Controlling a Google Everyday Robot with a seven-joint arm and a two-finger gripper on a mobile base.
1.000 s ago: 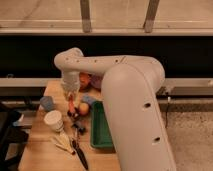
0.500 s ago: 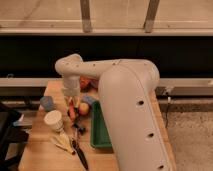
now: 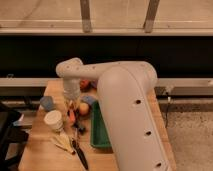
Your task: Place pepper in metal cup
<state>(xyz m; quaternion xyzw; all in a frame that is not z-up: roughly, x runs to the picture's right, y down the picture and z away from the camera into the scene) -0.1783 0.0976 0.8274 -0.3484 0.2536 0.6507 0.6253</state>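
Note:
The pepper (image 3: 71,116) is a slender orange-red shape on the wooden table (image 3: 40,155), just right of a pale round cup (image 3: 53,120) that looks like the metal cup. My gripper (image 3: 71,104) hangs down from the white arm's wrist, directly above the pepper's upper end and very close to it. I cannot tell whether it touches the pepper. A small round yellow-red fruit (image 3: 83,108) lies just right of the pepper.
A blue cup (image 3: 47,103) stands left of the gripper. A red round item (image 3: 85,84) sits behind it. A green tray (image 3: 100,129) lies to the right, partly under the arm. Pale yellow pieces (image 3: 62,142) and a black tool (image 3: 80,154) lie near the front.
The arm's wrist and gripper have come down toward the table over the pepper. The big arm link is in about the same place on the right of the view.

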